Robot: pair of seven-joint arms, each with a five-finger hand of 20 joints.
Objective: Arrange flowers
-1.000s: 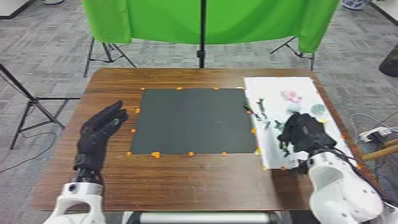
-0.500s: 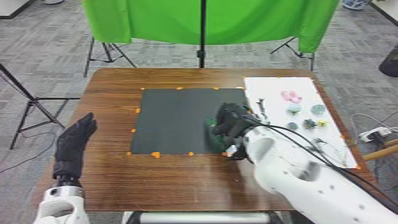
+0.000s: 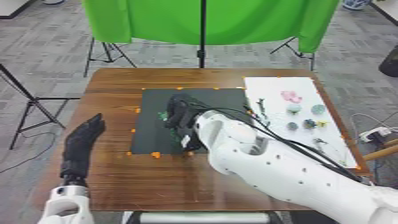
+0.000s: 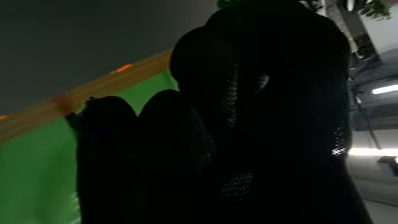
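Because the pink flower (image 3: 290, 96) and pale blooms (image 3: 318, 108) lie spaced apart on the white sheet (image 3: 266, 85), at three o'clock from the dark mat (image 3: 151, 100), each can probably be lifted without snagging its neighbours. Over the mat, the right hand (image 3: 182, 117) is curled with its digits apparently clamped on a green sprig (image 3: 163, 116), whose leaves poke out towards its nine o'clock, likely so the stem can be laid there as the arrangement's base; at eight o'clock on the bench (image 3: 160, 185) side, the left hand (image 3: 78, 145) waits clear, fingers straight and together.
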